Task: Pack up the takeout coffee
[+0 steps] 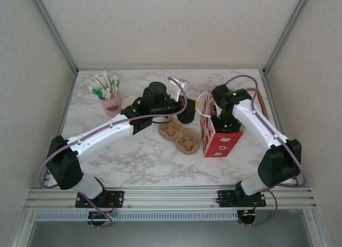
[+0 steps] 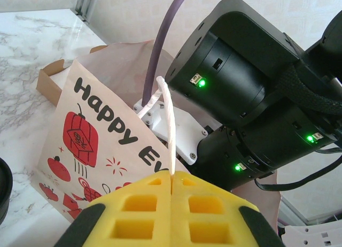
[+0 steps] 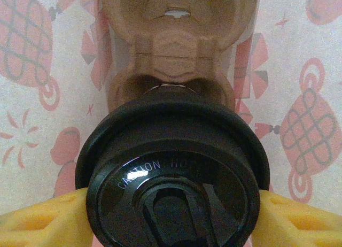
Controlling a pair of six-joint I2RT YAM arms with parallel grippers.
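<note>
- While both arms lean in over the marble table [image 1: 133, 161], the left arm [image 1: 101, 133] stretches right toward the bag and the right arm [image 1: 262, 126] bends down into it.
- The bag [image 1: 219, 143] stands upright right of centre, white with red print, its mouth open around the right wrist.
- One two-cup pulp tray lies flat on the table just left of the bag.
- A pink cup [image 1: 111, 102] of sachets stands at the far left, well apart.
- The coffee [image 3: 171, 151] is inside the bag, black lid up, with a second tray [image 3: 176, 49] beyond it.
- The right gripper [image 3: 171, 220] has a yellow finger on each side of the coffee, part open.
- The left gripper [image 2: 172, 177] has its fingers pressed together, pinching the handle [image 2: 170, 124], a white cord rising from the bag's rim.
</note>
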